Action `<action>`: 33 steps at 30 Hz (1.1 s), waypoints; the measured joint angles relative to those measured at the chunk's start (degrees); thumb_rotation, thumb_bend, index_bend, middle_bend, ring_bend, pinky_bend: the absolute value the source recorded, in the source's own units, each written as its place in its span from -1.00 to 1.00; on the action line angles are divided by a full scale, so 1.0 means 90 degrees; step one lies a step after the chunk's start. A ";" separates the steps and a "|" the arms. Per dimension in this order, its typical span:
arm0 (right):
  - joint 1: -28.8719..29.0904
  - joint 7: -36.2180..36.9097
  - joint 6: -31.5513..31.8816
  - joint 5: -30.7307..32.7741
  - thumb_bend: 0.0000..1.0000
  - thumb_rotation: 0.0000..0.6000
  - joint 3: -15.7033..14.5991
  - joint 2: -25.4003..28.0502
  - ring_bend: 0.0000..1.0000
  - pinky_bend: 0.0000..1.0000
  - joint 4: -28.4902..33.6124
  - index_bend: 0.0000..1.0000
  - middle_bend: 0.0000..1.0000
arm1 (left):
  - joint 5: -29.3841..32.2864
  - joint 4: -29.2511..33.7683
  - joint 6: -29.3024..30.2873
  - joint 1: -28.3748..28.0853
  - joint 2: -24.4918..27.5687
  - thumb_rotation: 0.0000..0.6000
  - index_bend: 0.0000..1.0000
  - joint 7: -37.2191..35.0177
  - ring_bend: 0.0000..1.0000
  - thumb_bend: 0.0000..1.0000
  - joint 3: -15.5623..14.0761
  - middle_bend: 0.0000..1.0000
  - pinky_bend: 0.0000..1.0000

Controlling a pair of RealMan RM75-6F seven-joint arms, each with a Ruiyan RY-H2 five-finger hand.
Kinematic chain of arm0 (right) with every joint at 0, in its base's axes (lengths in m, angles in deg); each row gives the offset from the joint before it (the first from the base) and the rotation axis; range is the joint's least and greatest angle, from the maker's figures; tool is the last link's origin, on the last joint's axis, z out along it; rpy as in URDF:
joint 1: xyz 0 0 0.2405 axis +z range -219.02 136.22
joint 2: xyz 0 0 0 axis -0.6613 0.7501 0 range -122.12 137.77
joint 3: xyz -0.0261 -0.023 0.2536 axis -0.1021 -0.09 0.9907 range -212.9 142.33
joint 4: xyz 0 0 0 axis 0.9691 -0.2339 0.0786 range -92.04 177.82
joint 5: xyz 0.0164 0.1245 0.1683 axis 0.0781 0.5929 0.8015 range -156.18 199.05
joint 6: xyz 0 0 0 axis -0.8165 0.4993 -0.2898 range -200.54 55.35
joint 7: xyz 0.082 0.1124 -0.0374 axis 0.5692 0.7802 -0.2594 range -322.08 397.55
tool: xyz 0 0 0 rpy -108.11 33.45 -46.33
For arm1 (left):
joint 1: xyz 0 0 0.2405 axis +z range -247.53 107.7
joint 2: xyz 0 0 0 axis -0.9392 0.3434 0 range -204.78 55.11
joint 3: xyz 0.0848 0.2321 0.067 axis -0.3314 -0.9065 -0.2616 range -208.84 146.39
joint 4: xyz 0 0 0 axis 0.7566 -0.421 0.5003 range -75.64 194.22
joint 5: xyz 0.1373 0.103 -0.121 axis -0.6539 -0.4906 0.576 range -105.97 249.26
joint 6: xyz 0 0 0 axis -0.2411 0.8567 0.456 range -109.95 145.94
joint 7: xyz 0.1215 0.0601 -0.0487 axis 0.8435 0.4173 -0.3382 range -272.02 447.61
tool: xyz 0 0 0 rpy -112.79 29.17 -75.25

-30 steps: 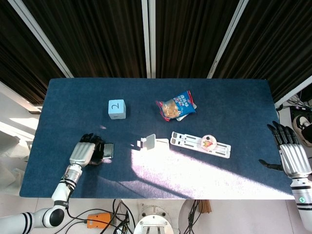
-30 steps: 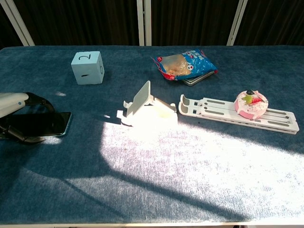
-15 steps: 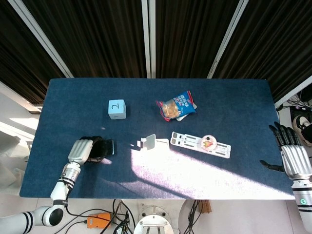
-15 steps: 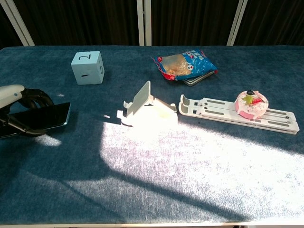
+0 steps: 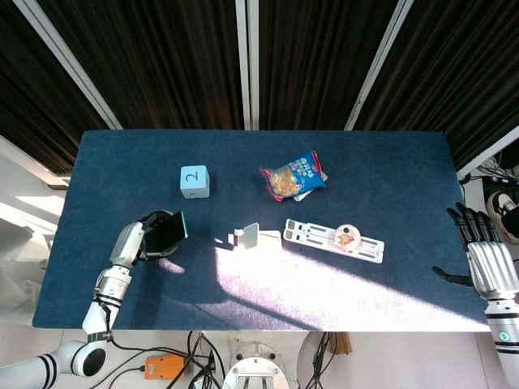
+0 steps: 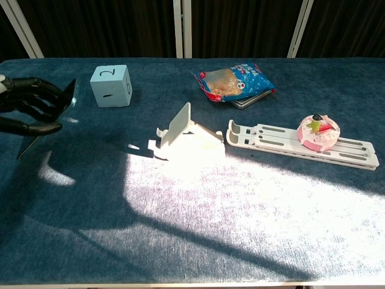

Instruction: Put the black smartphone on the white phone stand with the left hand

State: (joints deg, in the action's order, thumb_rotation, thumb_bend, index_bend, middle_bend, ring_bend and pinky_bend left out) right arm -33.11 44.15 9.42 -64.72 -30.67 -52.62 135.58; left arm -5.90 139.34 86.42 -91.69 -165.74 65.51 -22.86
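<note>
The robot's left hand (image 5: pixel 139 240) sits over the near left part of the dark blue cloth-covered table (image 5: pixel 405 178), fingers wrapped around the thin black smartphone (image 5: pixel 167 231). The phone is lifted clear of the cloth and tilted up on edge, so from the chest view it shows almost edge-on. Off the near right corner, the right hand (image 5: pixel 484 251) hangs with its fingers straight and spread, holding nothing.

Mid-table, well to the right of the held phone, the white plastic phone stand (image 6: pixel 185 138) sits with its angled backplate catching the sun. Just right of it lies a long white slotted plastic tray (image 6: pixel 271 137), with a small pink frosted cake (image 6: pixel 318 131) sitting on its right end.

Further back, a pale blue cube marked with a 2 (image 5: pixel 194 181) stands on the left, and a blue and red snack bag (image 5: pixel 293 175) lies near the middle, on top of something flat and light grey that's mostly hidden.
</note>
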 measured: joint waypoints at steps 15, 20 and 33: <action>-0.0157 0.0030 0.0107 0.0089 -0.78 1.00 -0.0038 0.0036 -1.00 -0.94 -0.0032 -1.00 -1.00 | -0.0457 0.0152 0.0463 -0.0686 -0.1512 1.00 0.07 -0.0139 -0.11 -0.68 0.0603 0.22 -0.10; -0.0191 0.0055 0.0115 0.0109 -0.78 1.00 -0.0049 0.0021 -1.00 -0.94 -0.0066 -1.00 -1.00 | -0.0432 -0.0135 0.0444 -0.0945 -0.2071 1.00 0.07 -0.0078 -0.12 -0.68 0.0718 0.22 -0.10; -0.0204 0.0132 0.0050 0.0163 -0.78 1.00 -0.0045 -0.0040 -1.00 -0.94 -0.0178 -1.00 -1.00 | -0.0105 -0.1075 0.0255 -0.1273 -0.3098 1.00 0.07 -0.0361 -0.12 -0.68 0.0878 0.22 -0.10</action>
State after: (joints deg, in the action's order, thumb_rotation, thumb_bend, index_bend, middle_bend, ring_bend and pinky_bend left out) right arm -34.95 45.33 9.88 -63.25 -31.07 -52.98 133.97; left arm -6.85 129.67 88.71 -103.14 -193.62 62.26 -14.95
